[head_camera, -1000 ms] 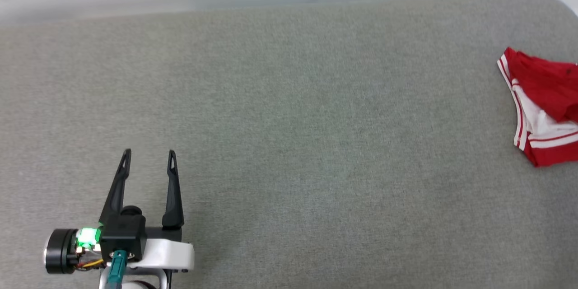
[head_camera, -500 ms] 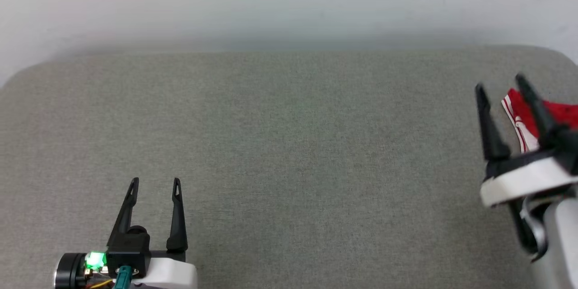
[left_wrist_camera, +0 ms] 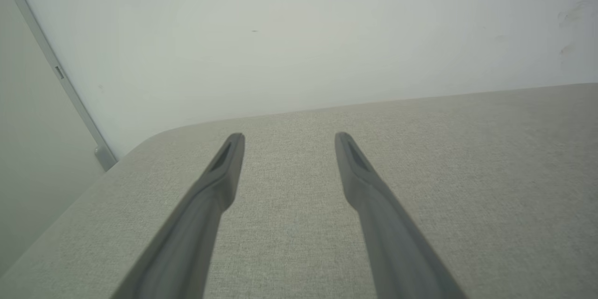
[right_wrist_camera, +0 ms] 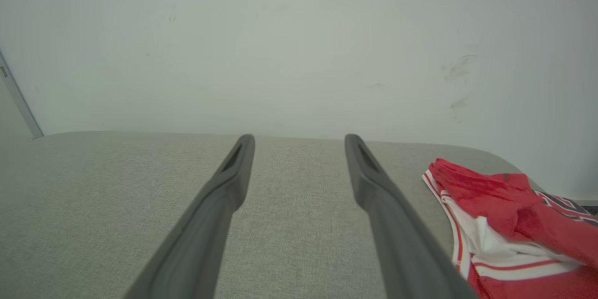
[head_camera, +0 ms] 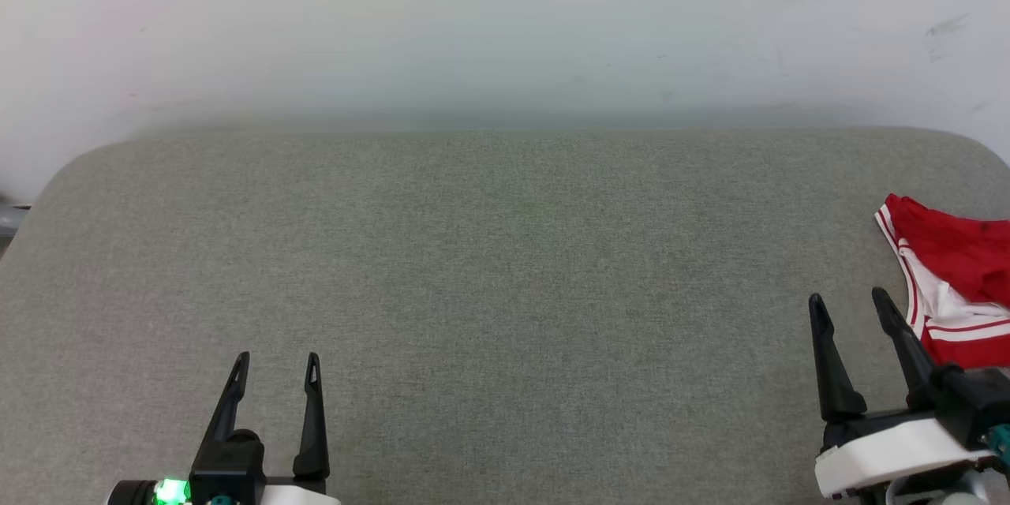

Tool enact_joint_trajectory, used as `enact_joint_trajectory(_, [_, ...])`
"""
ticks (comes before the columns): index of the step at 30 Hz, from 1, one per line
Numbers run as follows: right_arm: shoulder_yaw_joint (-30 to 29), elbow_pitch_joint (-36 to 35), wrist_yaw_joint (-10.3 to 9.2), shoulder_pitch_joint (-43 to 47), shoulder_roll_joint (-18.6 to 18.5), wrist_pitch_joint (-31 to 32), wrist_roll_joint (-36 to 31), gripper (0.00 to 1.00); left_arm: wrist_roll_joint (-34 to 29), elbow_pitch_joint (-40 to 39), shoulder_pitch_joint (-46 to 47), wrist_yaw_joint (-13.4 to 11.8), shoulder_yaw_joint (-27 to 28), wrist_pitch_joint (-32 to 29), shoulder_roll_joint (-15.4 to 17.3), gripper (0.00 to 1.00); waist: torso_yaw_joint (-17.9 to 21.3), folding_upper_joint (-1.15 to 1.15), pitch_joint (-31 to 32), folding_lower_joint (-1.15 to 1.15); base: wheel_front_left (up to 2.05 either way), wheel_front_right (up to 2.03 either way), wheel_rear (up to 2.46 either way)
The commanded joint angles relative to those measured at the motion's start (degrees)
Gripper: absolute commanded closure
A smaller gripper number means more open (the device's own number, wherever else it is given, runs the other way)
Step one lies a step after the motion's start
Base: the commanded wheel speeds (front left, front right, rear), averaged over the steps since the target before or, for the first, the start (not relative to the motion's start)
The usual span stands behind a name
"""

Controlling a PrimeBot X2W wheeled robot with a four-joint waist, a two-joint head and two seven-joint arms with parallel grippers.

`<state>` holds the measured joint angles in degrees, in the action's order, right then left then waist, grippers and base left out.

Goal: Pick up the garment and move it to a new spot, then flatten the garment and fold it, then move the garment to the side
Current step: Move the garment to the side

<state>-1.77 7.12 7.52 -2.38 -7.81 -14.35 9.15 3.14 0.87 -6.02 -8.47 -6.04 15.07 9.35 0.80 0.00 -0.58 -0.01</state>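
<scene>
Light is soft, even and fairly bright, and shadows on the counter (head_camera: 505,252) are faint: a dim grey band lies along the foot of the pale, faintly green-tinted wall (head_camera: 505,31). In both wrist views the fingers (left_wrist_camera: 212,205) near the lens are blurred and washed to grey, while the counter's weave beyond them reads sharper. A green lamp (head_camera: 167,491) glows at the head view's lower edge.

So the head view tilts up over this last second: the wall (head_camera: 505,31) now takes the top third, and the bench (head_camera: 505,268) shows both rounded far corners. That's why the left tool (head_camera: 277,356) sits lower in frame. The real mover is the right tool (head_camera: 847,296): out of frame a second ago, then up across the shirt's (head_camera: 959,252) striped edge, now down at lower right, just beside it.
</scene>
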Motion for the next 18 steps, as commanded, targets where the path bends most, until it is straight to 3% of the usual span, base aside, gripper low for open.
enact_joint_trajectory(1, [-0.46, -1.15, -0.07, 2.26, 0.83, -0.28, -0.11, 0.0, -0.12, 0.14, -0.83, 0.39, 0.12, 0.12, -0.28, 0.0, -0.23, 0.0, 0.4, 0.01, 0.0, 0.0, 0.0])
enact_joint_trajectory(18, [-1.97, -7.04, -0.06, 10.73, 4.86, 1.27, -1.6, 0.0, -0.36, -0.31, -1.0, 2.28, 0.67, 0.12, -1.55, 0.0, -0.64, 0.0, 1.48, 0.01, 0.0, 0.0, 0.0])
